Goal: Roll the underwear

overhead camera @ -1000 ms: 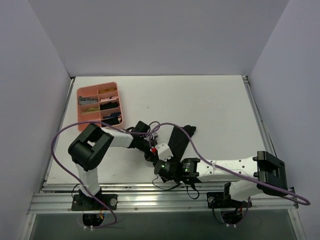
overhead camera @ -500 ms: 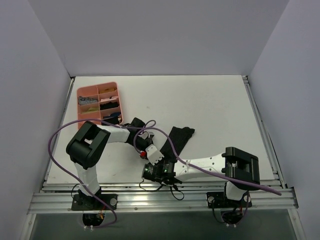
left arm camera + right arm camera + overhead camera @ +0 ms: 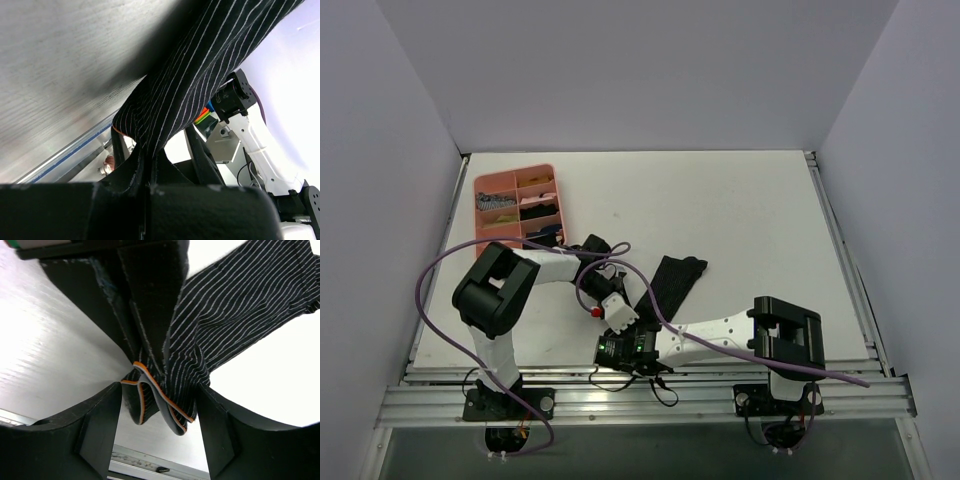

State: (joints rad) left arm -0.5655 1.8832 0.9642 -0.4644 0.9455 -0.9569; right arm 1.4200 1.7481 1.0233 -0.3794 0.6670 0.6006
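**Firmly pinched: striped underwear [image 3: 250, 295] in the left gripper [image 3: 148, 170], right gripper [image 3: 159, 387] spread around it**

At the far left of the table [image 3: 750, 210] sits a pink divided tray [image 3: 478, 212]. Right of it and nearer, around the middle of the near half of the table, the underwear shows from above as a dark, narrow strip running from near-left to far-right.

Close up, the fabric is black with thin pale stripes running along it. Its near end is gathered into a tight bunch, and there a grey band edged in orange [image 3: 157, 402] curls out in a loop. The far-right end spreads wider and flatter.

The left gripper is clamped on the gathered end, with its jaws pressed together and the striped cloth squeezed between them. From there the cloth stretches away in a taut, twisted length.

The right gripper has its jaws set wide apart, one on each side of the bunched, banded end. The cloth hangs between them. It lies against the right-hand jaw, while a gap shows at the left-hand jaw, so nothing is squeezed there.
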